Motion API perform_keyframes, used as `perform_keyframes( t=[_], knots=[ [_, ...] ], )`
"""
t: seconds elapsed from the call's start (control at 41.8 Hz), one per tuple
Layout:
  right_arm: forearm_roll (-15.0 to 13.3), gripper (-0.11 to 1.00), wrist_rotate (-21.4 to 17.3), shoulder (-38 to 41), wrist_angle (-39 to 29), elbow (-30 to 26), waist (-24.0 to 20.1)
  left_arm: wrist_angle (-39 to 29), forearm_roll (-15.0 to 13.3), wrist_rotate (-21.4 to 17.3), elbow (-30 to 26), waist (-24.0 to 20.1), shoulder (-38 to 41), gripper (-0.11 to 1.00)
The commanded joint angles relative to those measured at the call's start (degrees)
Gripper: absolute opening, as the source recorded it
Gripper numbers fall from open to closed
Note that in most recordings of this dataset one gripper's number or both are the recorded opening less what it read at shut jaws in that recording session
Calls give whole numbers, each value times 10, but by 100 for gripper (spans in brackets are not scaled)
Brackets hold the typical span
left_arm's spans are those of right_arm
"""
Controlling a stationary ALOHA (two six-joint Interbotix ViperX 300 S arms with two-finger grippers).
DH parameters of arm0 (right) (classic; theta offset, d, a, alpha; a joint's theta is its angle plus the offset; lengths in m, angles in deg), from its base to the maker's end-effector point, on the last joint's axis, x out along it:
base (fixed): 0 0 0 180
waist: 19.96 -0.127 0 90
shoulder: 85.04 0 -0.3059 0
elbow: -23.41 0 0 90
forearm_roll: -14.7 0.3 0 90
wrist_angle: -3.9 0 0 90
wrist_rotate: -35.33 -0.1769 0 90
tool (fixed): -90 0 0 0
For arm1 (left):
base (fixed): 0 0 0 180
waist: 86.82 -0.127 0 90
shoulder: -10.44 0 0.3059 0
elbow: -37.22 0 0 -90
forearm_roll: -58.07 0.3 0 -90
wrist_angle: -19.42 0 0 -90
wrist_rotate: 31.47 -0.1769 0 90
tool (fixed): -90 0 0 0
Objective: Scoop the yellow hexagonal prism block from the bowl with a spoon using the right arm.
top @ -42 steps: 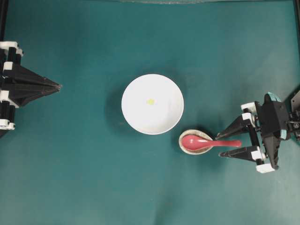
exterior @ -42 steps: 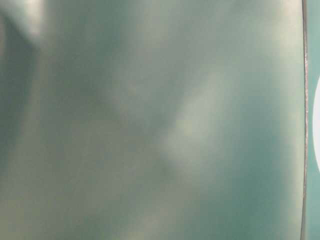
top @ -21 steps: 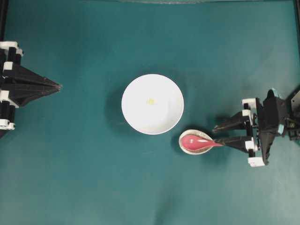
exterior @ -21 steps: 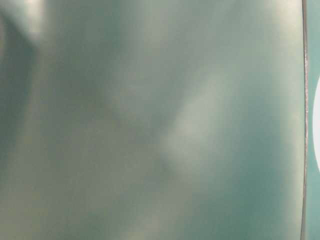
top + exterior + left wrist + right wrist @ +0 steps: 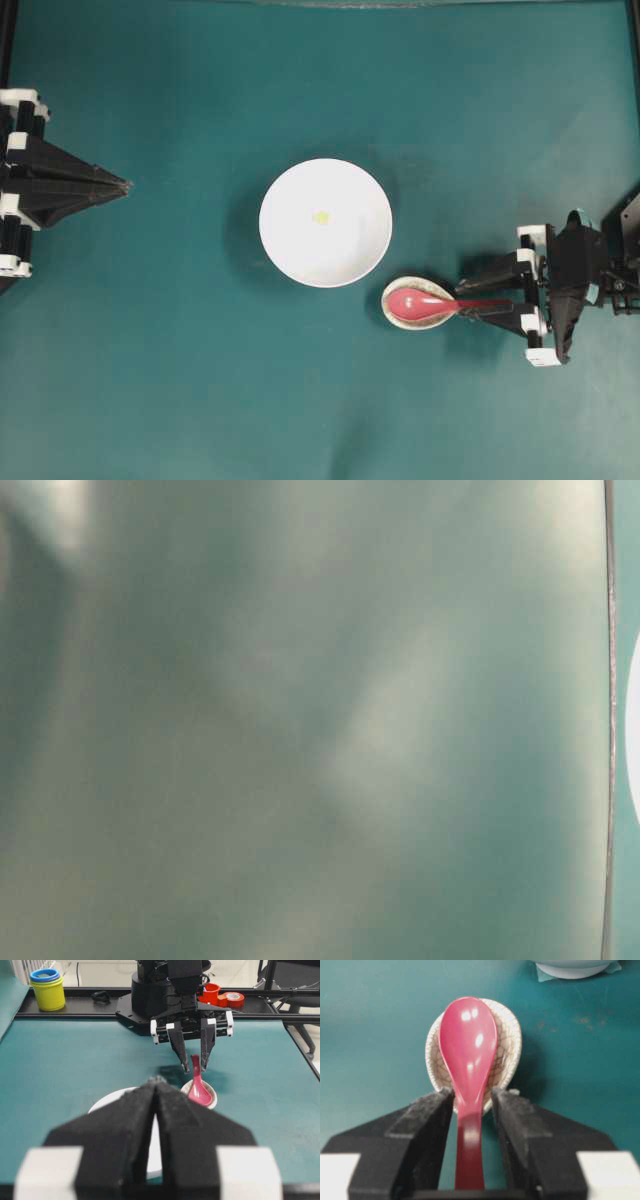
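Observation:
The white bowl point(image 5: 300, 252) stands mid-table with the tiny yellow hexagonal prism block point(image 5: 321, 216) lying in it. The pink-red spoon point(image 5: 415, 303) rests with its scoop in a small speckled dish point(image 5: 432, 284) to the bowl's lower right, its handle pointing right. My right gripper point(image 5: 468, 292) straddles that handle. Up close, the handle point(image 5: 468, 1160) runs between the fingers, against the left finger point(image 5: 427, 1125), with a gap to the other, so the gripper point(image 5: 472, 1095) is open. My left gripper point(image 5: 128, 184) is shut and empty at the far left edge.
Behind the right arm's base, off the mat, stand stacked yellow and blue cups point(image 5: 47, 987), a red cup point(image 5: 211, 992) and red tape rolls point(image 5: 232, 997). A black frame rail borders the mat. The table-level view is a blur.
My right gripper has narrowed from wide open and lowered around the spoon's handle. The spoon, the bowl and the left arm have stayed in place.

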Motion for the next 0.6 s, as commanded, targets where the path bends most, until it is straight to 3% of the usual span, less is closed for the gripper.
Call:
perform_keyframes(
  t=[0.0, 0.574],
  knots=[
    [4, 43, 0, -3, 4, -2, -4, 4, 1, 1, -11, -1, 4, 0],
    [5, 43, -1, 25, 8, -4, -15, 3, 2, 1, -11, -1, 4, 0]
  ],
)
